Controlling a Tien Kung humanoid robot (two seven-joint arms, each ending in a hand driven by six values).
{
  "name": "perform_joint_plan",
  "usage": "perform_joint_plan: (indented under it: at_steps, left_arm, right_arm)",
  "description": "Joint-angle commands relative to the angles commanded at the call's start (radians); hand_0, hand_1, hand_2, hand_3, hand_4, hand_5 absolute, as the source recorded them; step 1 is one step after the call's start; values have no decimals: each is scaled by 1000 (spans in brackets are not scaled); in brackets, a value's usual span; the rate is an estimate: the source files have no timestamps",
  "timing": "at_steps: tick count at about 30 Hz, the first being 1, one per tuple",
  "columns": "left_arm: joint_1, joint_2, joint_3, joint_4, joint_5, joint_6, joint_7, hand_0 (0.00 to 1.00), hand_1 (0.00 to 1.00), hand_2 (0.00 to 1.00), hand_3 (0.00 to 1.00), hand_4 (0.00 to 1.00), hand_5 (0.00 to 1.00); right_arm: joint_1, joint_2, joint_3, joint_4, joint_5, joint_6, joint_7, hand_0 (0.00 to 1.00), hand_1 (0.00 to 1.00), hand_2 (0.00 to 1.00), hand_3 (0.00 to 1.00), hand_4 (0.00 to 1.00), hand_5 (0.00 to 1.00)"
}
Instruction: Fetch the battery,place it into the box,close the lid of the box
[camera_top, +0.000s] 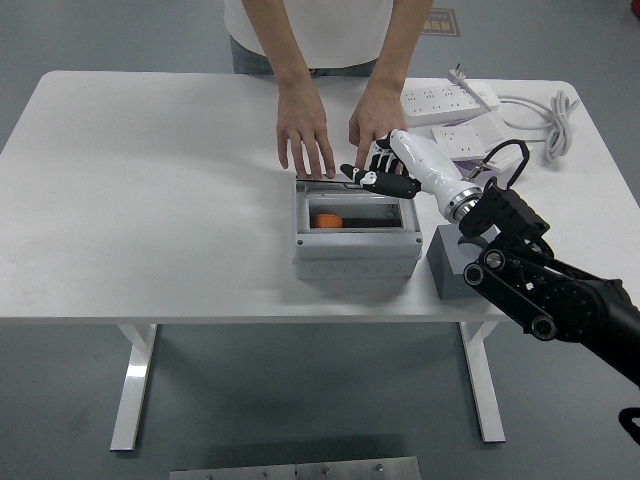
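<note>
Here, the orange battery (327, 220) is lying inside the grey box (357, 240), near the worktop's (150, 200) front edge. The right robot hand (380, 172) is curling its fingers (372, 179) on the lid (330, 182) at the box's rear rim, while a person's hands (305, 135) are resting just behind.

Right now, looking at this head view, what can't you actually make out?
- Lid of the box: edge-on behind the right hand; grip unclear.
- Orange battery: partly hidden by the box wall.
- Grey block: half covered by the right arm.
- Person: cut off by the top edge.
</note>
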Motion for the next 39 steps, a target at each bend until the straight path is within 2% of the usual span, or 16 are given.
perform_joint_plan:
  at_steps: [15, 29, 33, 39]
  left_arm:
    - [-1, -2, 11, 1, -13, 4, -5, 632, 698, 573, 541, 500, 2]
    - [0, -3, 0, 1, 5, -1, 0, 632, 698, 573, 541, 500, 2]
    - [2, -5, -2, 1, 7, -2, 1, 632, 698, 573, 541, 500, 2]
    - [5, -8, -1, 1, 7, -3, 1, 632, 698, 573, 541, 500, 2]
  right_arm:
    - [-19, 2, -11, -5, 21, 7, -4, 195, 296, 340, 346, 754, 742]
    - [-15, -10, 36, 3, 6, 13, -13, 201, 298, 340, 353, 749, 748]
    - [-24, -16, 67, 1, -6, 16, -17, 199, 297, 340, 352, 749, 752]
    - [-56, -29, 182, 3, -25, -4, 6, 200, 297, 338, 355, 750, 757]
